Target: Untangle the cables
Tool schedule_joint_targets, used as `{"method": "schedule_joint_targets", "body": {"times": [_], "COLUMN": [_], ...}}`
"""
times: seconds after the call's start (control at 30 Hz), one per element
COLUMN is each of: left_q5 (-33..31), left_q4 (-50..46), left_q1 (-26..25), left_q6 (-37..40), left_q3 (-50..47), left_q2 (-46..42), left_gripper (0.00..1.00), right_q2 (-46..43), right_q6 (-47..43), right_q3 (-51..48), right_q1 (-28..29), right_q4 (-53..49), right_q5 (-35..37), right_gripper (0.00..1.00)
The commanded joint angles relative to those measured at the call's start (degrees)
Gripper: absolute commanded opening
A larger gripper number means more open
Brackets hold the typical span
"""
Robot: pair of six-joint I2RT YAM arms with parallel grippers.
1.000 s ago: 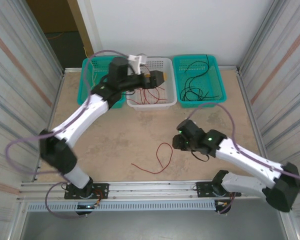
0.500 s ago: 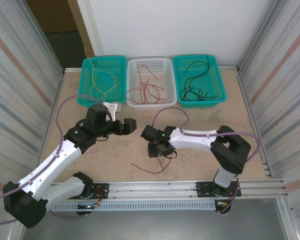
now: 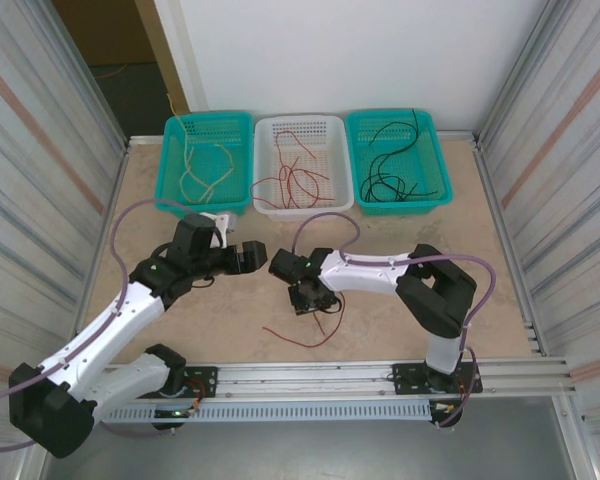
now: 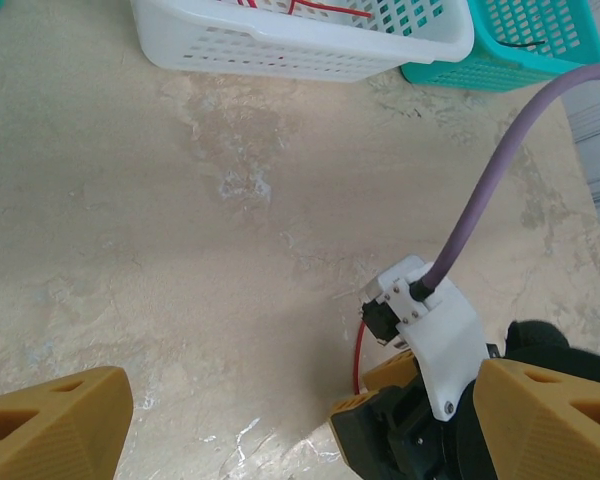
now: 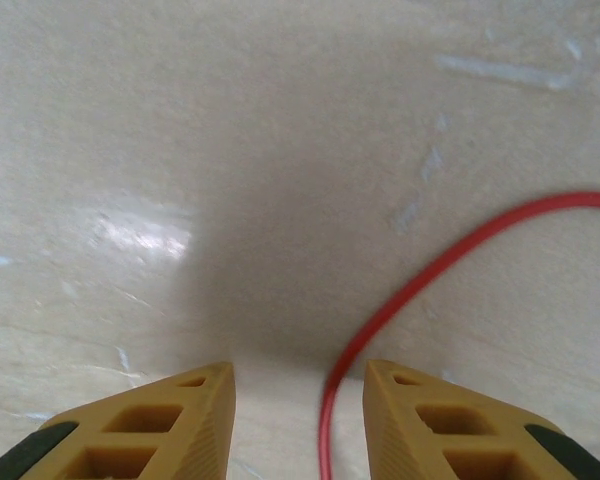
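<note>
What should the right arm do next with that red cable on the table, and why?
Probably close the right gripper on the red cable: in its wrist view the cable runs into the gap between the open fingers, close above the table, not yet pinched.

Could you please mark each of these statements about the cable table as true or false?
1. The white basket holds red cables. True.
2. Black cables lie in the left-hand teal basket. False: the left teal basket holds pale yellow cables; the black cables are in the right teal basket.
3. A loose red cable lies on the table, running between the right jaws. True.
4. The left jaws are shut on a cable. False: they stand wide apart with nothing between them.
</note>
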Motion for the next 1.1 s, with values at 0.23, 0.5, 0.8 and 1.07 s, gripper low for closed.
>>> {"method": "schedule_joint_targets", "body": {"times": [0.23,0.5,0.8,1.07], "left_q5": [-1.8,-2.2,-1.0,-0.3], "left_q4": [-0.2,-1.0,0.7,1.6], "left_q1": [1.7,2.4,2.9,2.9], "left_q6": [-2.0,-2.3,-2.7,-2.8], "left_q3": [-0.9,-1.2,-1.9,-2.1], "left_q2": [1.8,2.0,3.1,4.1], "left_gripper": [0.88,0.88,0.88,0.87], "right_q2": [-2.9,-1.0,-5.5,-4.7], "right_q6": [2.8,2.7,4.0,4.3], "right_q3": [-2.4,-1.8,-4.0,-4.6], "right_q1": [4.3,4.2,4.7,4.8], "right_q4": [-5.8,-5.9,-6.6,-6.8], "right_q5": [0.3,-0.6,0.8,0.3], "right_gripper": [0.2,0.18,0.37,0.19]}}
